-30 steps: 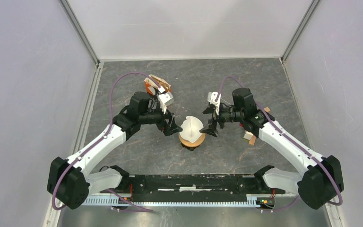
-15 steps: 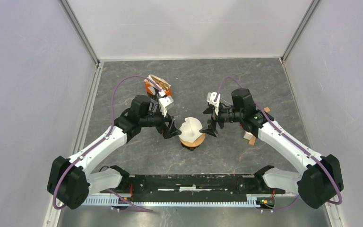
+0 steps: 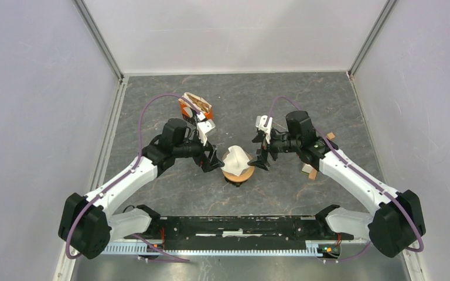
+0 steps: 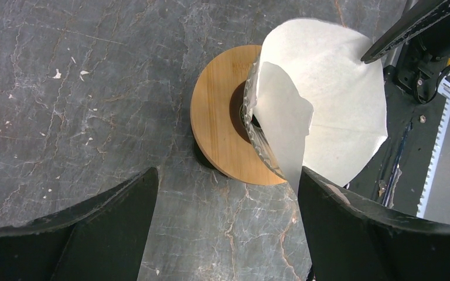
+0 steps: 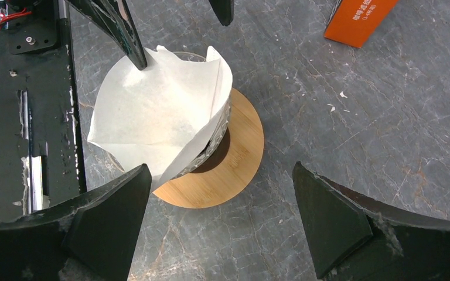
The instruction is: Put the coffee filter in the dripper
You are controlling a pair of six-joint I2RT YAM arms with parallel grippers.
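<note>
The dripper (image 3: 238, 172), clear ribbed glass with a tan wooden collar (image 4: 217, 132) (image 5: 234, 164), stands at the table's middle. The white paper coffee filter (image 3: 235, 157) sits in its cone, open, its edges standing above the rim; it shows in the left wrist view (image 4: 328, 105) and the right wrist view (image 5: 158, 117). My left gripper (image 3: 212, 161) (image 4: 228, 228) is open just left of the dripper, one finger (image 4: 375, 225) touching the filter's edge. My right gripper (image 3: 262, 159) (image 5: 222, 228) is open just right of the dripper, empty, one fingertip (image 5: 111, 225) by the filter.
An orange and white filter box (image 3: 194, 105) lies at the back left; its orange corner shows in the right wrist view (image 5: 360, 20). Small tan blocks (image 3: 310, 170) lie under the right arm. The black base rail (image 3: 234, 228) runs along the near edge. Grey walls enclose the table.
My left gripper has moved slightly down and right, closer to the dripper. The filter has shifted and folded inward a little in the cone. The right gripper has barely moved.
</note>
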